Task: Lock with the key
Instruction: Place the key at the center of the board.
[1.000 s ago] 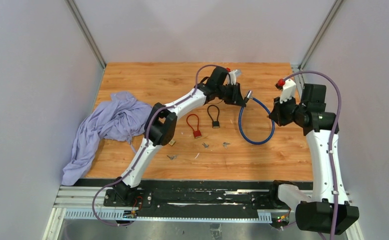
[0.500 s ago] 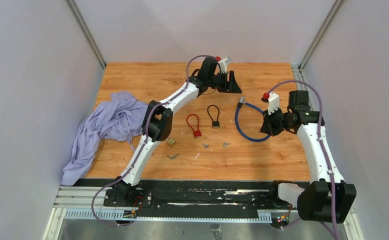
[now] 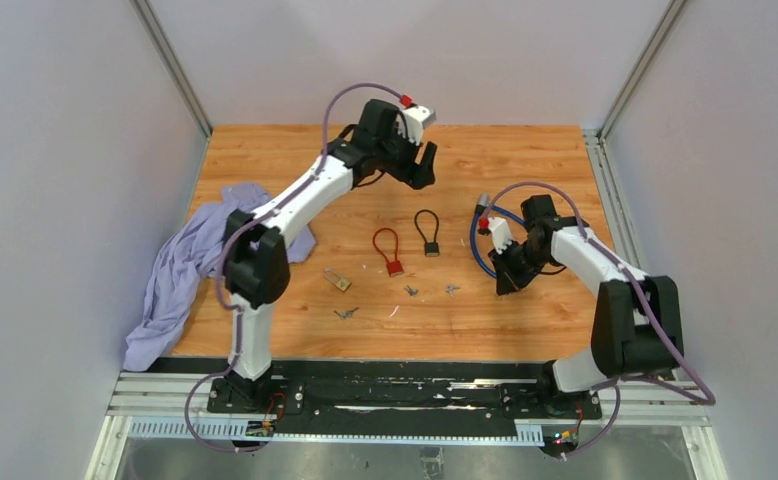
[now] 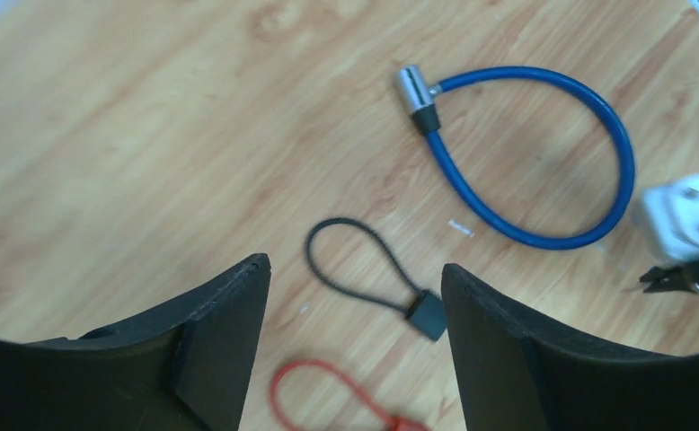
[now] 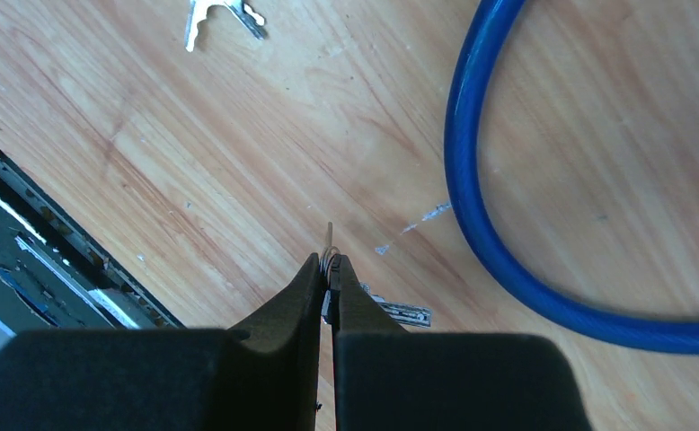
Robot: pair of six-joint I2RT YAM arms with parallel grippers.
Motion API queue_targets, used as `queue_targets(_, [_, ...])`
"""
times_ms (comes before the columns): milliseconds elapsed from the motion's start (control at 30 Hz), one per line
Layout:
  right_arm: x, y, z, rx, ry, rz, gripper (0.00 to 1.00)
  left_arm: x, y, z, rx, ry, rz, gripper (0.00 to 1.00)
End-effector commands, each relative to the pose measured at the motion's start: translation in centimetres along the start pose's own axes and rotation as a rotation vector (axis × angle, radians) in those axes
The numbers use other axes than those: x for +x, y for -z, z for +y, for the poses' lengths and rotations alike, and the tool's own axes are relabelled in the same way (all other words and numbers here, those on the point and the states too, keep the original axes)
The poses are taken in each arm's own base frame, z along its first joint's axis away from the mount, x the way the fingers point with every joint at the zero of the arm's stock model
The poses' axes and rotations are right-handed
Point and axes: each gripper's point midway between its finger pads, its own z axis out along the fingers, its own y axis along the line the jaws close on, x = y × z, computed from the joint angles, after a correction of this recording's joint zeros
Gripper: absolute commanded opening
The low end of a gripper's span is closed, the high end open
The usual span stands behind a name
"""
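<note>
The blue cable lock (image 4: 544,153) lies looped on the wood, its metal head (image 4: 413,90) pointing to the back; the top view shows part of the loop (image 3: 476,250) beside my right arm. My right gripper (image 5: 330,265) is shut on a key's ring, and the key blade (image 5: 400,312) sticks out sideways under the fingers, just above the table near the loop's front edge. From the top view this gripper (image 3: 510,280) sits low at the loop's near side. My left gripper (image 4: 355,269) hangs open and empty above the back of the table (image 3: 420,178).
A black cable lock (image 3: 427,232) and a red cable lock (image 3: 390,250) lie mid-table. A brass padlock (image 3: 337,281) and loose keys (image 3: 411,291) (image 3: 451,289) (image 3: 345,313) lie nearer the front. A purple cloth (image 3: 215,250) covers the left side.
My left gripper opened, let go of the blue lock's head and swung up and to the left. My right arm came down and left, still shut on the key.
</note>
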Motion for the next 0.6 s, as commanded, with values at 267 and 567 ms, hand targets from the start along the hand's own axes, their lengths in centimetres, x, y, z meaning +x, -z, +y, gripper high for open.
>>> queue_targets(267, [1.2, -1.7, -1.2, -0.016, -0.042, 0.132, 0.17, -0.9, 13.8, 3.9, -0.348, -0.219, -0.105, 1.00])
queue_targets(567, [0.8, 0.9, -2.5, 0.116, -0.034, 0.133, 0.47, 1.0, 19.9, 5.0, -0.506, -0.275, -0.149, 0.98])
